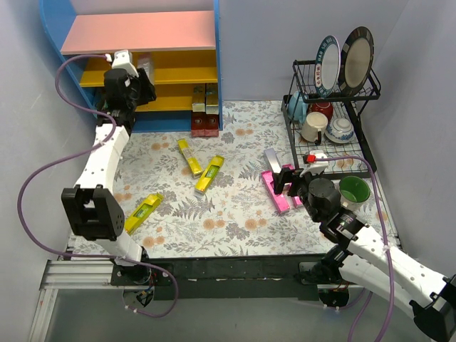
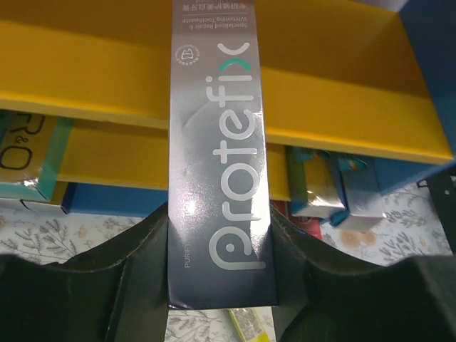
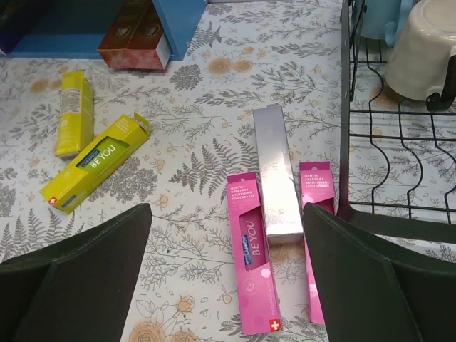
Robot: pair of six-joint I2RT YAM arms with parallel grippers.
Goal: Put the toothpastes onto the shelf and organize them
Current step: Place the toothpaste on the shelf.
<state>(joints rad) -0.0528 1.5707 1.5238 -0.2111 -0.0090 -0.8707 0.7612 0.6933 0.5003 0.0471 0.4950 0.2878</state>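
Floral-print tablecloth, blue-sided wooden shelf with pink top and yellow boards at back left. Left gripper clamped on long silver-grey "Protefix" toothpaste box, held up against the yellow boards. Right gripper jaws wide, nothing in them, over two magenta-pink cardboard boxes with a silver box between them, just beside black wire dish rack. Yellow boxes loose mid-cloth. Dark red boxes at shelf foot.

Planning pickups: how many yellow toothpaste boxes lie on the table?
3: upper yellow box mid-table, middle yellow box right of it, lower yellow box beside the left arm, which may hide others.
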